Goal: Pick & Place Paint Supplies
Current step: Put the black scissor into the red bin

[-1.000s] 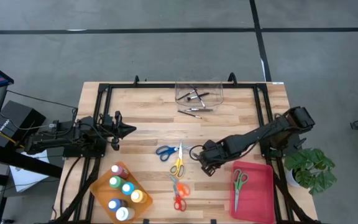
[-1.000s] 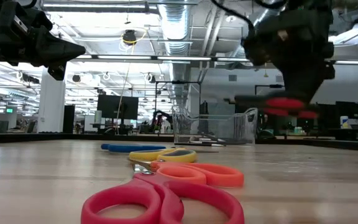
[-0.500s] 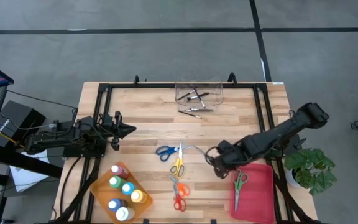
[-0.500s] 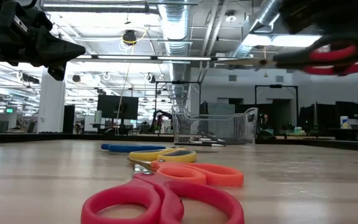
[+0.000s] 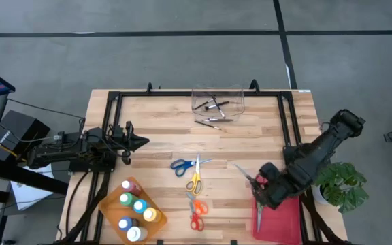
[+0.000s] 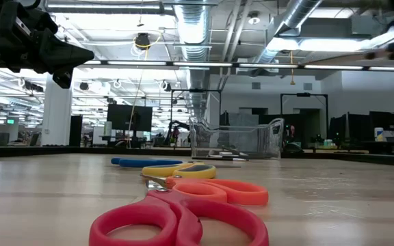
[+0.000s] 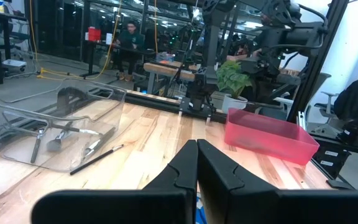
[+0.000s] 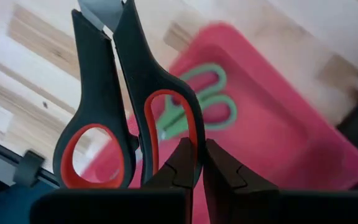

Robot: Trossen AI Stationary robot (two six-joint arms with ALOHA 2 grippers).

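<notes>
The right gripper [image 5: 263, 187] is clamped on black-and-red scissors [image 8: 120, 106], carried at the far-left corner of the red bin [image 5: 286, 219], blades pointed back toward the middle of the table [image 5: 250, 146]. Green scissors [image 8: 194, 112] are already lying in that bin. Plenty of bare wood is left between the bin and the loose pile.

Compared with a second ago, the right arm has been swung from beside the yellow scissors [image 5: 194, 178] over to the bin, and the black-and-red pair has mostly gone out of the low view.

Counted: four scissors still on the wood, namely blue [image 5: 180, 165], yellow, orange [image 5: 194, 204] and red [image 5: 196, 221]; six paint bottles in the orange tray [image 5: 104, 207]; a clear bin [image 5: 216, 99] with brushes [image 5: 213, 105], plus two brushes [image 5: 209, 122] just outside it.

The left gripper [image 5: 140, 142] is parked at the left edge, pinched closed and empty.
</notes>
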